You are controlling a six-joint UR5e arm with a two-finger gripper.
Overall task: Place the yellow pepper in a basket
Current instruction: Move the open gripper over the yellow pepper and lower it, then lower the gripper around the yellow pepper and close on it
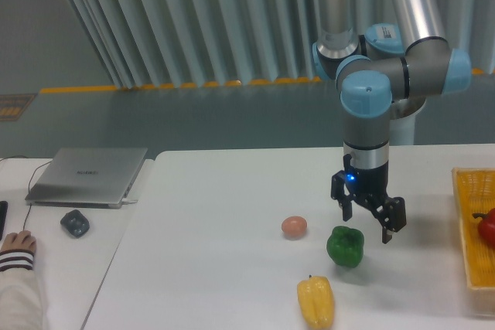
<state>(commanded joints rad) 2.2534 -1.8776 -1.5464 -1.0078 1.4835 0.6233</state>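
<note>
Just above-right of the yellow pepper (315,302) stands the green pepper (345,246); a small egg lies left of it, and bare table rightward toward the basket (473,229).

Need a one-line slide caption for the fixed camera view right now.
Open claw hovers by the green pepper; yellow pepper lies on the table, basket at right.

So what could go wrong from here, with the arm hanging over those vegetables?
The open gripper hovers right by the green pepper, not the yellow pepper, so it might grab the wrong one. The yellow pepper lies close to the table's front edge; a nudge could roll it off. The basket already holds a red pepper, which could get bumped on the drop.
</note>
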